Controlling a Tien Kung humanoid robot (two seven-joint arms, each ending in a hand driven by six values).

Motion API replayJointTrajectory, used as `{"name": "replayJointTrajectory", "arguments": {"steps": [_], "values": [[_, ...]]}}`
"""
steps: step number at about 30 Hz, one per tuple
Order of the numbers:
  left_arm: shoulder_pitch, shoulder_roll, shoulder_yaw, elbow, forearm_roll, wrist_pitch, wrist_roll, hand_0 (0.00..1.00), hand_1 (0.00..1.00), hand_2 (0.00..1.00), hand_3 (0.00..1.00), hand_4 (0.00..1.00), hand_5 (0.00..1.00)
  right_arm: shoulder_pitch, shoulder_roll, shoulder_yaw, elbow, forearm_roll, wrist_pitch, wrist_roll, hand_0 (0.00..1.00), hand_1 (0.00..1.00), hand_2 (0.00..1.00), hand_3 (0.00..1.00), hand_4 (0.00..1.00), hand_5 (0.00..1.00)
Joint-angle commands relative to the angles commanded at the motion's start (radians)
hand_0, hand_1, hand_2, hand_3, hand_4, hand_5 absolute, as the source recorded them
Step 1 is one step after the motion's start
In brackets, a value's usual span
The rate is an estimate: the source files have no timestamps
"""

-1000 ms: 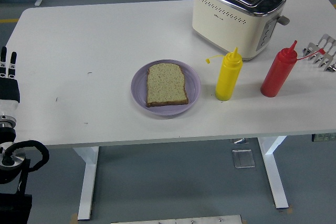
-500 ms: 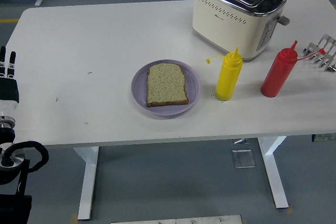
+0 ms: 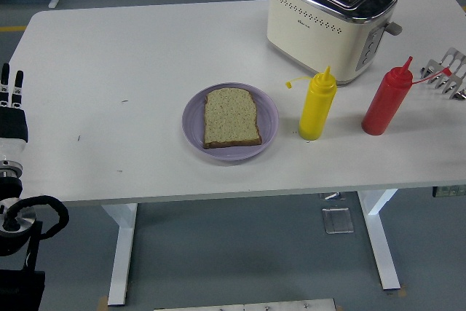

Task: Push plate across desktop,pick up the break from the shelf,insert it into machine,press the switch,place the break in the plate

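Note:
A slice of bread [image 3: 231, 116] lies flat on a lilac plate [image 3: 267, 135] near the table's middle. A cream toaster [image 3: 328, 17] with two empty top slots stands at the back right, its lever [image 3: 393, 28] on the right side. A metal rack [image 3: 448, 72] shows at the right edge. My left hand [image 3: 12, 103] is raised at the left edge of the table, fingers straight and holding nothing. My right hand is out of view.
A yellow squeeze bottle [image 3: 317, 104] stands just right of the plate, and a red squeeze bottle [image 3: 386, 98] right of that, both in front of the toaster. The white table [image 3: 124, 56] has bare room on its left half.

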Motion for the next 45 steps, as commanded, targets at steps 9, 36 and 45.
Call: {"name": "replayJointTrajectory", "arguments": {"steps": [9, 36, 45], "values": [[0.012, 0.0, 0.013, 0.001, -0.001, -0.001, 0.002, 0.846, 0.855, 0.857, 0.79, 0.569, 0.998, -0.053, 0.031, 0.039, -0.031, -0.024, 0.023, -0.002, 0.836, 0.801, 0.813, 0.813, 0.413, 0.597], [0.036, 0.006, 0.034, 0.0, 0.001, -0.001, 0.004, 0.846, 0.855, 0.857, 0.79, 0.567, 0.998, -0.07, 0.045, 0.052, -0.055, -0.016, 0.027, -0.008, 0.837, 0.797, 0.802, 0.78, 0.389, 0.653], [0.034, 0.006, 0.037, -0.001, 0.0, 0.0, 0.003, 0.845, 0.855, 0.858, 0.791, 0.568, 0.998, -0.069, 0.044, 0.06, -0.055, -0.013, 0.024, -0.01, 0.837, 0.793, 0.796, 0.766, 0.385, 0.654]]}}
